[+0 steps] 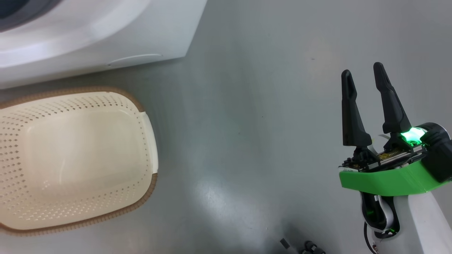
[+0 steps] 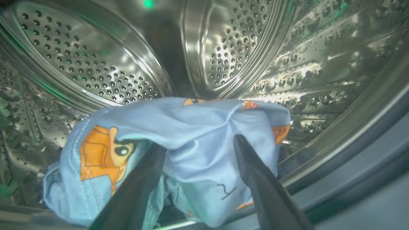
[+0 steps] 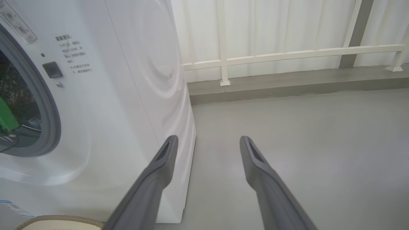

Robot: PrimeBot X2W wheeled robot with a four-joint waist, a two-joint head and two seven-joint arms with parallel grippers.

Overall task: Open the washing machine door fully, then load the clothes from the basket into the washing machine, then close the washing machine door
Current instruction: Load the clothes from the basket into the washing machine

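The basket (image 1: 14, 158) stands on the floor (image 1: 247, 123) at left, just beside the washing machine (image 1: 106, 38). Inside its drum (image 2: 96, 73) the clothes (image 2: 198, 124) lie in front of the left gripper (image 2: 198, 146), its 2 fingers spread apart. At right, the right gripper (image 1: 362, 69) hangs above the floor, jaws open.

floor (image 1: 247, 141): glossy grey | wall (image 3: 271, 28): white, ribbed | rail (image 3: 287, 55): white

The cream perforated basket (image 1: 21, 165) sits just before the white washing machine (image 1: 106, 38); crumpled light-blue clothes (image 2: 198, 140) lie in its drum (image 2: 243, 41).
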